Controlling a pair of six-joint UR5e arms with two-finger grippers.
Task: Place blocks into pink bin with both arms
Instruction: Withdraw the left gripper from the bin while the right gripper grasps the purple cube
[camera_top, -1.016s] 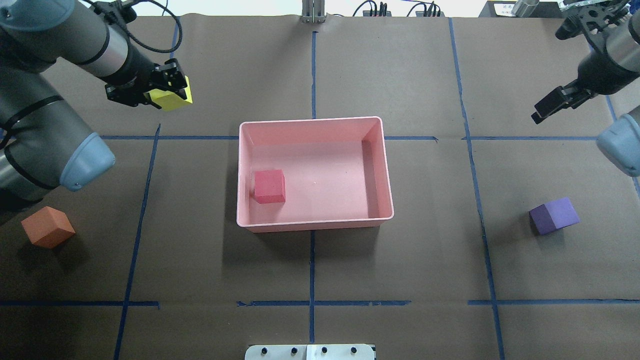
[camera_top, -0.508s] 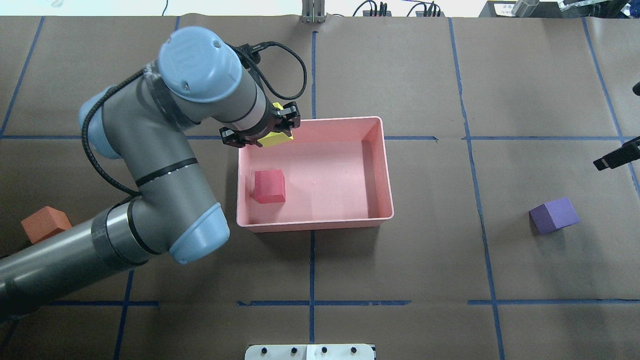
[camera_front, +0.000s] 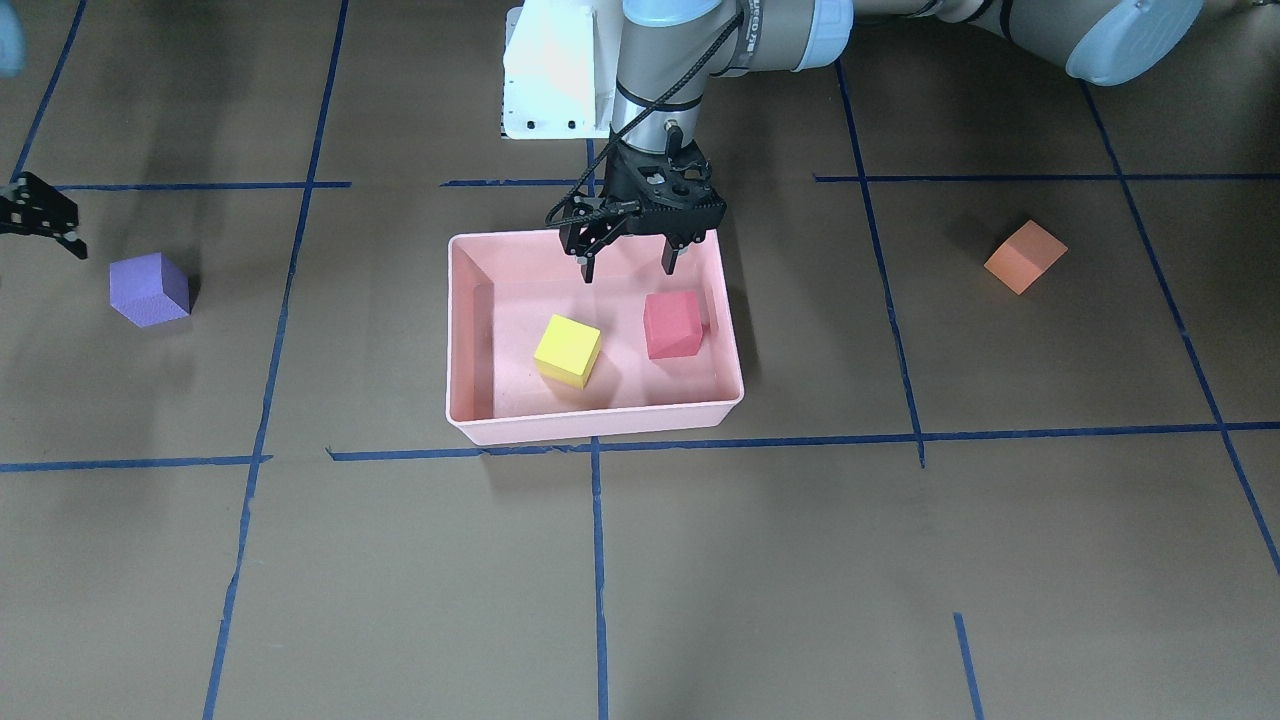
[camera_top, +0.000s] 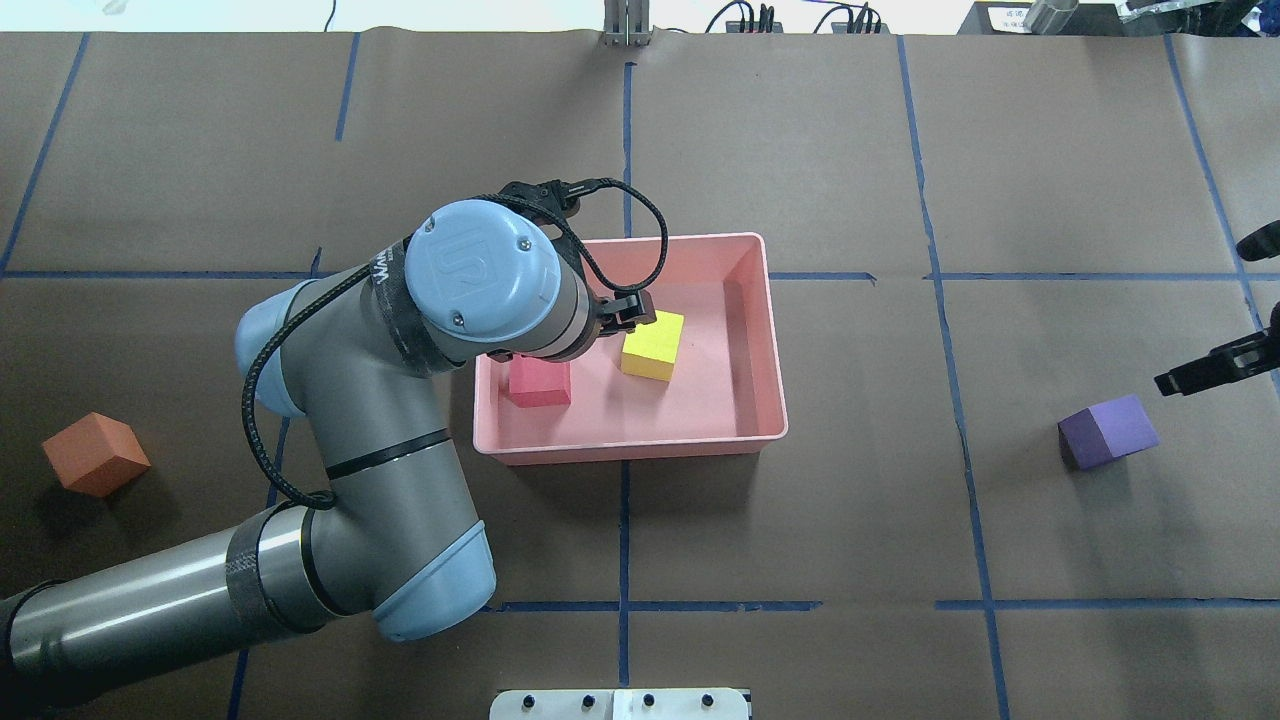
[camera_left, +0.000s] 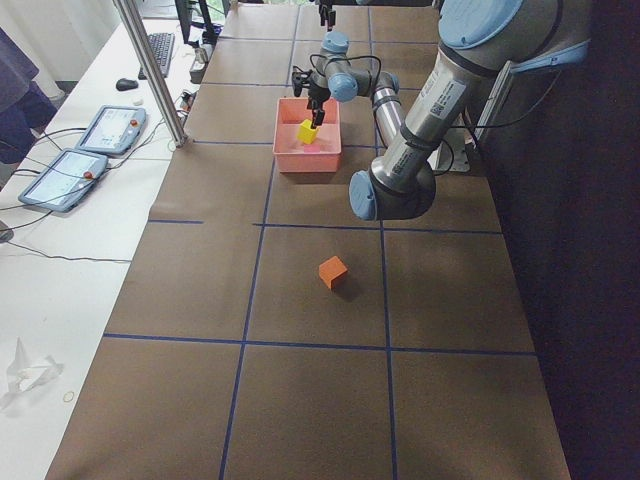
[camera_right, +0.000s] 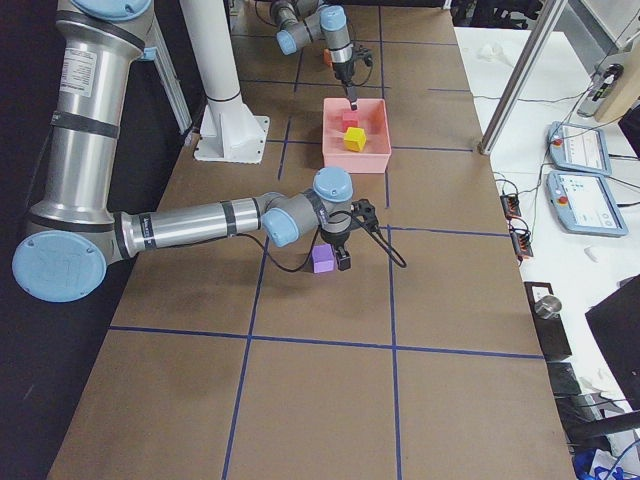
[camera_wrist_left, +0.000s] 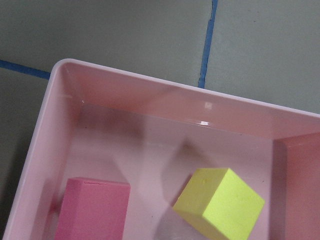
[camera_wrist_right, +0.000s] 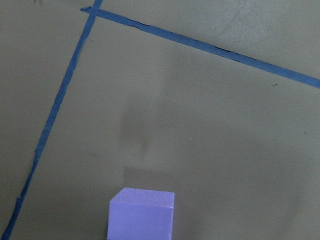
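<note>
Hovering spread-fingered over the pink bin (camera_front: 595, 430), the left gripper (camera_front: 627, 274) has the yellow-green cube (camera_front: 567, 350) lying free just beneath.

Beneath the left claw (camera_front: 628, 272) and out to every side of it, brown paper (camera_top: 800, 520) spread flat over the table, ruled into large squares by blue tape lines (camera_top: 623, 530). Ahead of the claw, past the paper's far edge, a white bench (camera_left: 60, 260) carrying two control tablets (camera_left: 112, 127) (camera_left: 64, 178) with red buttons, a keyboard (camera_left: 160, 50), a mouse (camera_left: 125, 84) and loose cables. Between bench and paper, a slanted aluminium post (camera_left: 150, 70). Further along the bench, well off to the claw's left, a crumpled white scrap (camera_left: 30, 370). Behind the claw, past the table's near edge, dark floor (camera_left: 600, 300). Lit evenly from above, with soft shadows only.
</note>
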